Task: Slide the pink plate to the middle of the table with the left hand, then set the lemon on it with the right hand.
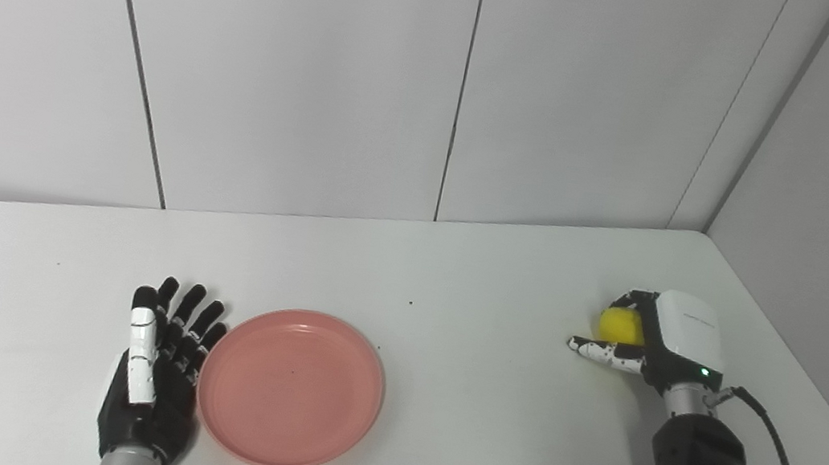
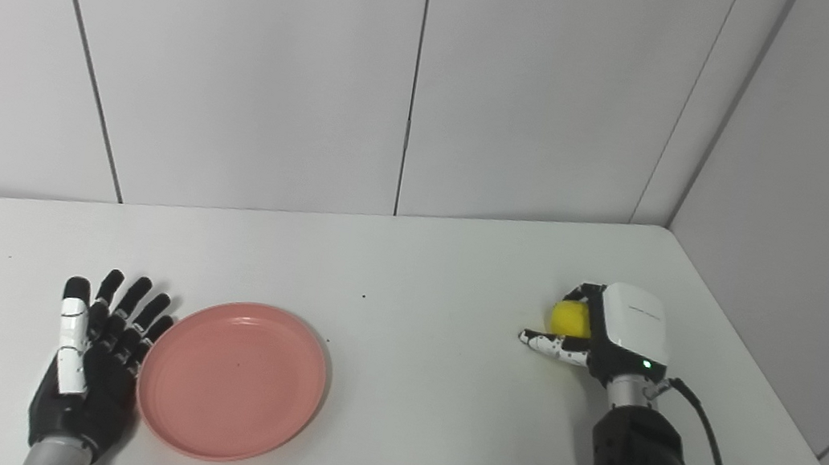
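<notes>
While the pink plate (image 1: 291, 387) sits flat on the white bench (image 1: 455, 287), left of the bench's middle & toward the near edge, the left hand (image 1: 153, 374) lies just beside the plate's left rim w/ fingers (image 1: 188, 314) spread and straight, holding nothing; can't tell if it touches the rim. Lemon (image 1: 620, 325) is well right of the plate, the right hand (image 1: 651, 339) wrapped around it, fingers curled over the far side, thumb under.
</notes>
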Motion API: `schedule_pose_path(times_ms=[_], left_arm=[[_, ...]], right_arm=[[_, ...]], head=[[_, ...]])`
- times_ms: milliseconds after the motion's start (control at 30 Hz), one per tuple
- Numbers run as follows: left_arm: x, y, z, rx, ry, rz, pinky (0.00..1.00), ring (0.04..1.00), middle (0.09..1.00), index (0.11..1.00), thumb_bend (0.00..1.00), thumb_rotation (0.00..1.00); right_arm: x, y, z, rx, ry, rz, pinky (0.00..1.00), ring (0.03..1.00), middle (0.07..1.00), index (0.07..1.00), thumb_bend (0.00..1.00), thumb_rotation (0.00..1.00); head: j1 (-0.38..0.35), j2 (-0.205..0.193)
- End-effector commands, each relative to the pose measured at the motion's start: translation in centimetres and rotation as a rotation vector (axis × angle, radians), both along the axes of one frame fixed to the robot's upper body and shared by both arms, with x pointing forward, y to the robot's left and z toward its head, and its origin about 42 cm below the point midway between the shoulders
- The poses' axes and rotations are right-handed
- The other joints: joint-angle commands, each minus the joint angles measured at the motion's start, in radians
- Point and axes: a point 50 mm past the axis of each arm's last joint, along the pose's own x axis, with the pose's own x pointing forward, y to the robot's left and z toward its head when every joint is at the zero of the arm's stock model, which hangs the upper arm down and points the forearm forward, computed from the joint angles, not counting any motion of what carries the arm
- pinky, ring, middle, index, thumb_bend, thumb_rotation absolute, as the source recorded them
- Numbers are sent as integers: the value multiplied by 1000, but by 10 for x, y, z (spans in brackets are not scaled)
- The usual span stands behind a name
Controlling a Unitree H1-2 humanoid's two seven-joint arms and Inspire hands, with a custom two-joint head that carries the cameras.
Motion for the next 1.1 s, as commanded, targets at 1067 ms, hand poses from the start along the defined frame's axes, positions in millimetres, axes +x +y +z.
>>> schedule_pose_path(times_ms=[1067], left_arm=[[-2,-5,0,-7,11,-1,929,899,945,997,717,859]], right_arm=[[-6,28,49,-47,-54,182,170,230,305,396,494,403]], head=[[6,2]])
